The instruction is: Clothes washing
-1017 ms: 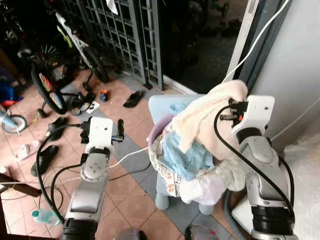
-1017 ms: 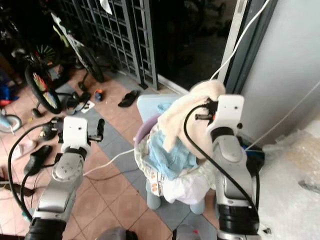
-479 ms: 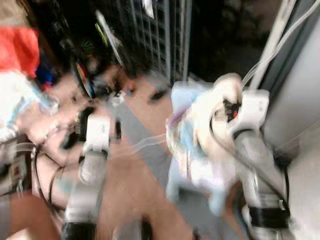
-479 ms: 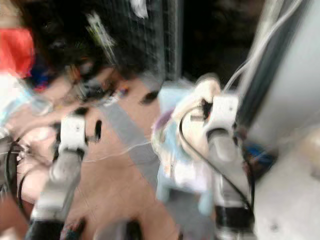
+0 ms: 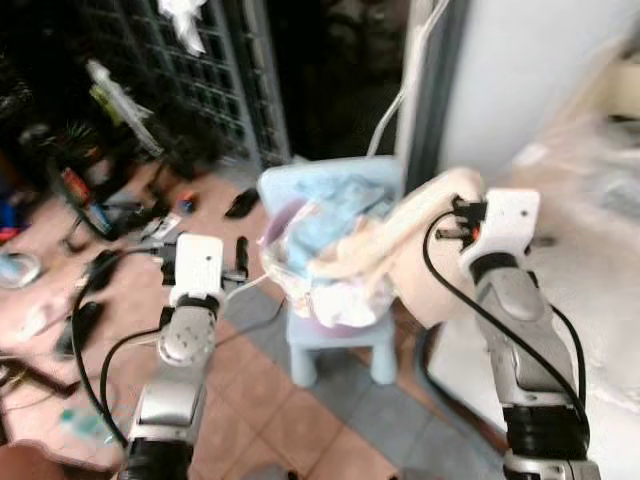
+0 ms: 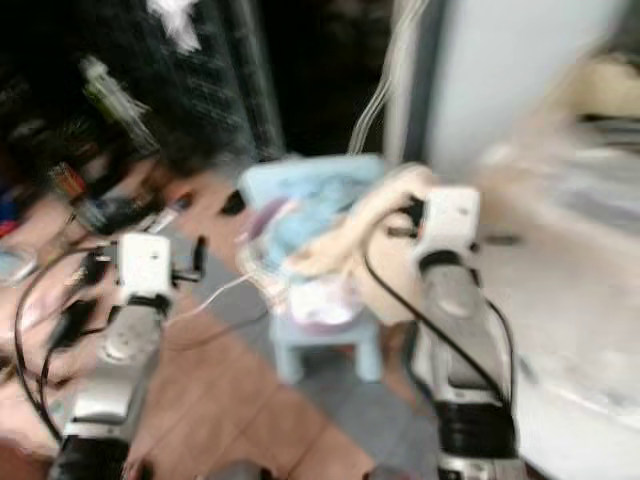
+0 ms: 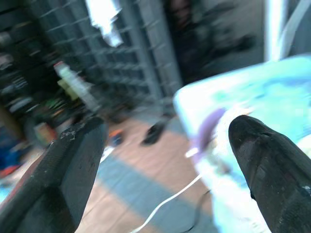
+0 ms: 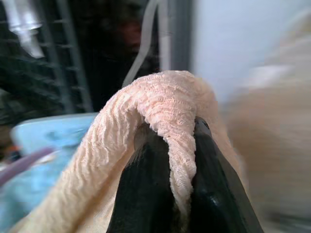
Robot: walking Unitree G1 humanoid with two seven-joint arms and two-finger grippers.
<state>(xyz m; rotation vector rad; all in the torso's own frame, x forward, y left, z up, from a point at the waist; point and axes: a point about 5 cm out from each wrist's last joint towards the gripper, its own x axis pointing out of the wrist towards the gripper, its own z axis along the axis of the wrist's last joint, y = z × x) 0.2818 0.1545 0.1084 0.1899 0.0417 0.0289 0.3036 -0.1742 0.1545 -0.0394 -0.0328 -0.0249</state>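
At the far left, a bicycle and dark sandals are seen blurred on the terracotta-tiled floor, in front of a dark metal grille gate. The left gripper is held raised over the floor, well apart from the laundry; in the left wrist view its two black fingers are spread wide with nothing between them. A thin white cable runs across the floor towards the stool.

In the middle, a pale blue plastic stool stands on the tiles, and a heap of mixed clothes, light blue and white pieces among them, is piled on it, with a purple rim showing at its edge.

To the right, a cream-coloured ribbed cloth is stretched from the heap up to the right gripper, which is raised beside the stool. In the right wrist view the cloth is draped over the black fingers and pinched between them, so the claw is closed on it. Behind it, a grey wall and a white cord hanging in front of the dark doorway beside it are visible, and a white, blurred surface lies at the far right.
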